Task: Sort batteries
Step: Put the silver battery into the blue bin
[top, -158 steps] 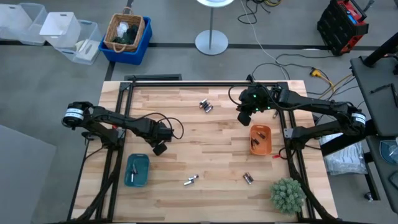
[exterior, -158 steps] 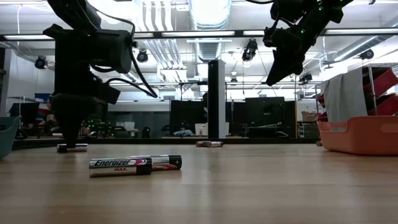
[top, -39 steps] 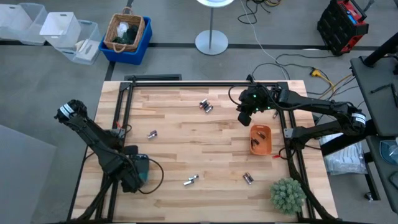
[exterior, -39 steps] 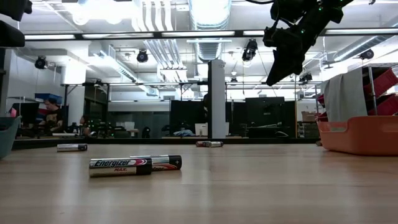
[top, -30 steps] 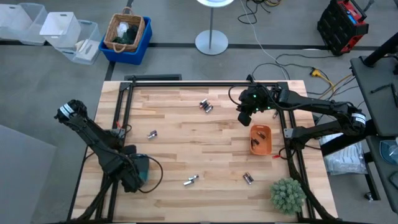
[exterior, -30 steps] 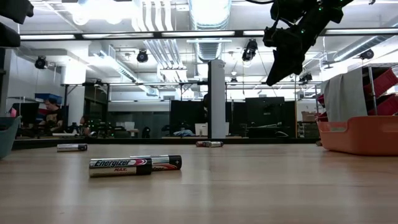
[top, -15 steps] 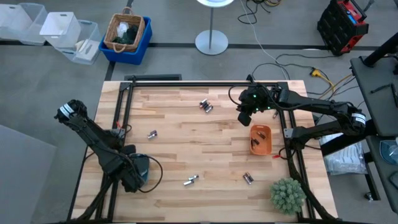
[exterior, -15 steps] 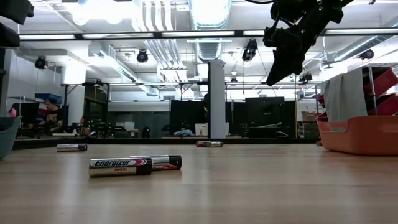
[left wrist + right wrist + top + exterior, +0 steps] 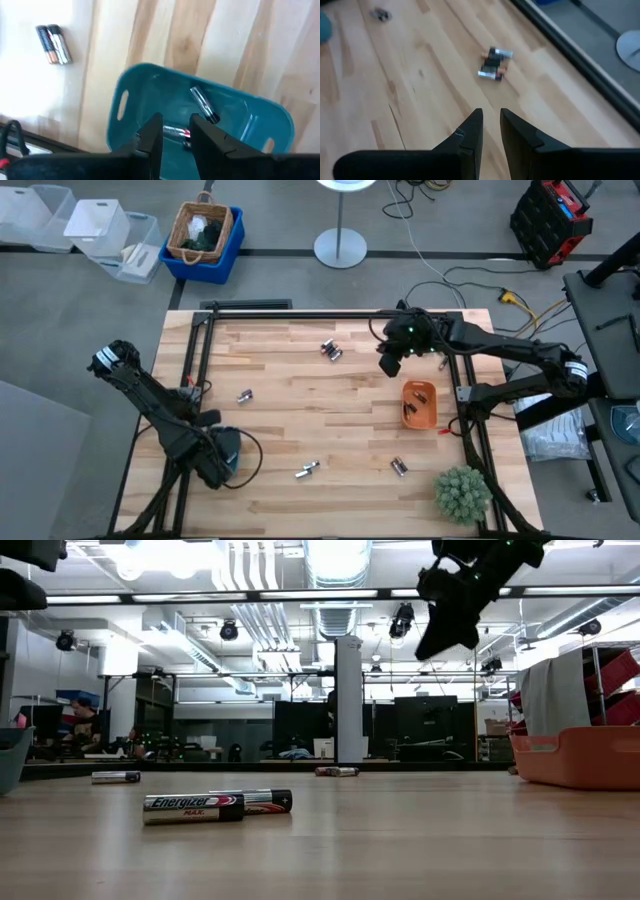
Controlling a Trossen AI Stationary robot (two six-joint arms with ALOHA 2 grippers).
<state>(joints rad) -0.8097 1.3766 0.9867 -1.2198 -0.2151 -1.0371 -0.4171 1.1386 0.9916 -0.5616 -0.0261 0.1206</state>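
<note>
My left gripper [image 9: 214,461] [image 9: 176,131] hangs open over the teal tray [image 9: 135,95], where two batteries [image 9: 202,103] lie on the floor. My right gripper [image 9: 388,362] [image 9: 491,125] hovers well above the table near the far right, slightly open and empty, left of the orange tray [image 9: 419,404]. A small cluster of batteries [image 9: 331,351] [image 9: 494,64] lies on the wood beyond it. More batteries lie loose: a pair at mid-left, a pair [image 9: 307,471] [image 9: 192,807] near the front, another pair [image 9: 399,467] front right.
The orange tray holds a few batteries. A green plant [image 9: 462,493] stands at the near right corner. Black frame rails [image 9: 196,360] run along the table's left, right and far sides. Bare wood lies in the middle.
My right gripper has risen and shifted a little toward the far left, toward the battery cluster. My left gripper has stayed over the teal tray.
</note>
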